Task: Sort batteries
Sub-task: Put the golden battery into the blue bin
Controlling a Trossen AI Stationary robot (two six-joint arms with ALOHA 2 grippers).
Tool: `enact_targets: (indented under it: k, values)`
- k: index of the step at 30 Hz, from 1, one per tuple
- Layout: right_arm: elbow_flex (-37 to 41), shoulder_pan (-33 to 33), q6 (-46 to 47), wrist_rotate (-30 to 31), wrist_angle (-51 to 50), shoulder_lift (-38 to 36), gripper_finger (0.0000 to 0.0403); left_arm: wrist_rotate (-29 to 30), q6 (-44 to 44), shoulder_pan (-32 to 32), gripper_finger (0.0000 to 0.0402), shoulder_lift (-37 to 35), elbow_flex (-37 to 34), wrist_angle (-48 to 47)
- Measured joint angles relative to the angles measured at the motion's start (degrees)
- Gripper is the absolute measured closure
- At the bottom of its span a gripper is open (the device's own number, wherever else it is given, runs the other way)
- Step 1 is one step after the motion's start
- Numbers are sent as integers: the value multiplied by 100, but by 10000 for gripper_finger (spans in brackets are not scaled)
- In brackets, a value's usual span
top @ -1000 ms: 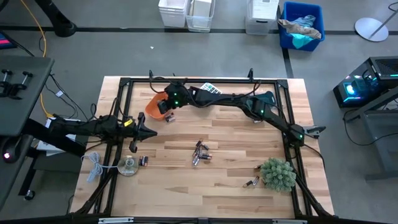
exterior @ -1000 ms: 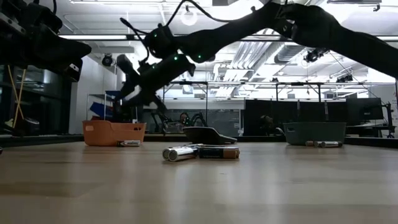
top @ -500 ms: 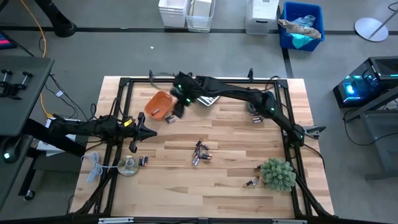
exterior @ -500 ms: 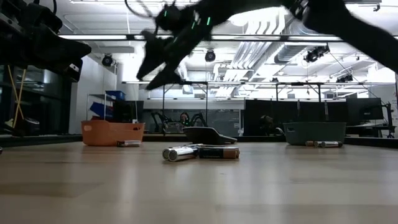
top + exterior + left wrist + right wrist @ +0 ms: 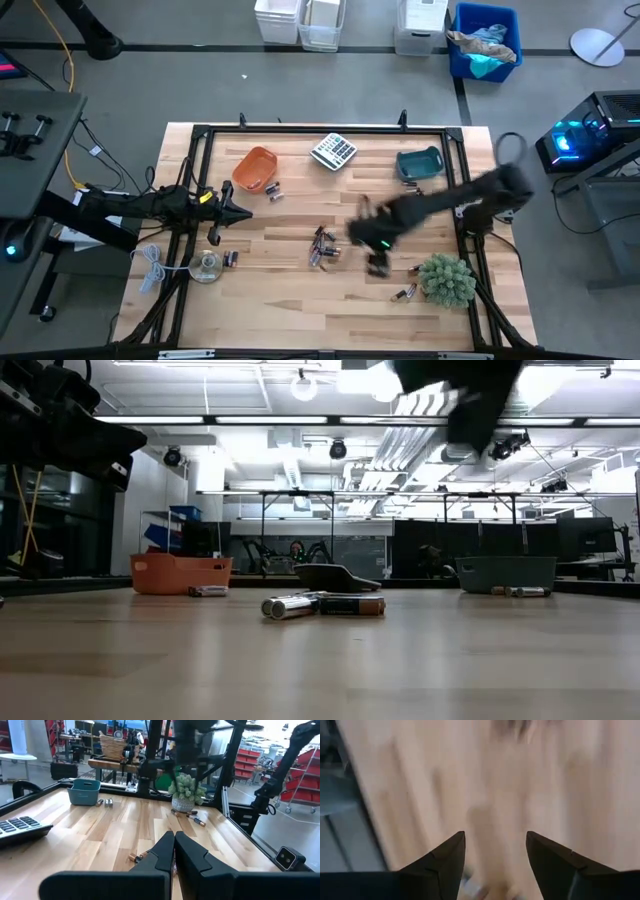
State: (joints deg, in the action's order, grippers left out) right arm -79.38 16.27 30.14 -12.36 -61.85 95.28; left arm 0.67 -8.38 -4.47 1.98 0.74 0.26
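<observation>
The biggest pile of batteries lies unsorted mid-table, so the sorting seems far from done. The right gripper hangs open, empty; the left gripper waits closed at the left edge.

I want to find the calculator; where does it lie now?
In the high view the calculator lies near the table's far edge, between the orange bowl and the teal bin.

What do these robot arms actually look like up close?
Both arms are dark, nearly black, jointed links. The left arm carries a small yellow mark near its wrist and ends in a slim, pointed left end effector. The right arm shows a small green light near the right end effector. Each end effector has two dark, wedge-shaped fingers.
</observation>
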Motion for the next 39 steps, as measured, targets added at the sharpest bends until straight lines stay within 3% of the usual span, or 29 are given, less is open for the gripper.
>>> enact_targets:
  k: [5,12,20,28,32,35,36,39]
  values:
    - [888,1347,1086,47,517,-480,199,0,0,0,396,0,0,-1]
    - [960,2270,431,481,764,324,199,0,0,0,396,0,1,1]
    - [947,2515,274,1380,955,1053,199,0,0,0,396,0,1,-1]
    - [940,2626,187,1391,1222,1504,201,0,0,-1,396,0,0,-1]
    - [921,2664,215,1260,1312,1609,251,0,0,-1,396,0,0,0]
    - [876,2613,233,1149,1318,1584,353,0,0,0,396,2,0,-1]
    - [857,2565,171,1128,1278,1560,370,0,0,0,396,0,-1,1]
    - [665,2230,66,1300,1008,1383,369,0,0,-1,396,1,0,0]
